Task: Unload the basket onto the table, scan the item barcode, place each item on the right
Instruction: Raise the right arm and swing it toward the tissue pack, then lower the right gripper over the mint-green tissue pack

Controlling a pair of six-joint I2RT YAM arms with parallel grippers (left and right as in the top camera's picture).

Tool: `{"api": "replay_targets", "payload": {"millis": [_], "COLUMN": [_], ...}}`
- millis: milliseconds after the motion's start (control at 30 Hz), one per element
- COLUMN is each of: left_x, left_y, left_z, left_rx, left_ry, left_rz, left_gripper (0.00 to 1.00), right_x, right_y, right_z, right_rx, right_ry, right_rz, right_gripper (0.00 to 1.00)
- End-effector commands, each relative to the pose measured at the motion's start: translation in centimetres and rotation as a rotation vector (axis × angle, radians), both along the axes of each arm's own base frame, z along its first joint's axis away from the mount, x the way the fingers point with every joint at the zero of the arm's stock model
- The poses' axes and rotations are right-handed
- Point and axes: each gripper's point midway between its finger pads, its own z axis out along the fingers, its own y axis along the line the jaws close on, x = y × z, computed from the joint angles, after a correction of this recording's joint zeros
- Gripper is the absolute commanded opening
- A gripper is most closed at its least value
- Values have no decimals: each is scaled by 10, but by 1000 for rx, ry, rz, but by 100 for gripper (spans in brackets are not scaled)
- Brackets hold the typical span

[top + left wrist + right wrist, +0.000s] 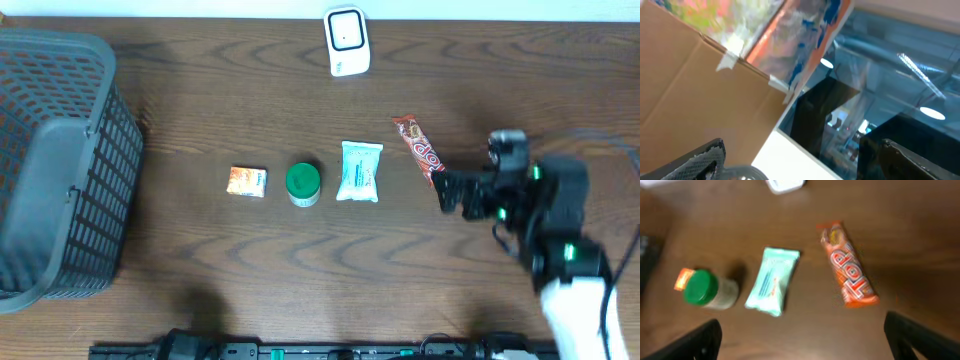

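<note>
Four items lie in a row on the wooden table: a small orange box, a green-lidded jar, a mint-coloured packet and a red-orange candy bar. A white barcode scanner stands at the far edge. My right gripper hovers just right of the candy bar's near end, open and empty. Its wrist view shows the candy bar, packet and jar ahead of the open gripper. My left gripper is open, pointing up at cardboard and ceiling, away from the table.
A large dark mesh basket fills the left side of the table. The right arm's body occupies the right front corner. A dark rail runs along the front edge.
</note>
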Motion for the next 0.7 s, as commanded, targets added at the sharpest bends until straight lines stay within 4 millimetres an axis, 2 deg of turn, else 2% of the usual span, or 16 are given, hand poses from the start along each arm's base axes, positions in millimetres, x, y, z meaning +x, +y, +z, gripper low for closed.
{"api": "replay_targets", "payload": {"millis": [0, 67, 133, 333, 433, 567, 667], "left_x": [-18, -26, -33, -62, -75, -91, -101], "left_y": [5, 7, 9, 17, 20, 24, 27], "left_z": [0, -2, -3, -9, -13, -18, -21], "left_rx": [44, 53, 52, 34, 24, 14, 7], "left_ry": [6, 1, -13, -78, -109, -145, -169], "left_rz": [43, 52, 55, 56, 57, 58, 59], "left_gripper": [98, 98, 98, 98, 98, 98, 98], "right_x": [16, 13, 7, 25, 25, 22, 22], "right_y": [33, 58, 73, 73, 78, 81, 86], "right_z": [30, 45, 50, 27, 10, -21, -32], "right_rx": [156, 322, 426, 443, 387, 222, 134], "right_ry": [44, 101, 139, 205, 254, 344, 367], "right_rz": [144, 261, 346, 305, 280, 146, 54], "right_gripper": [99, 99, 99, 99, 99, 99, 99]}}
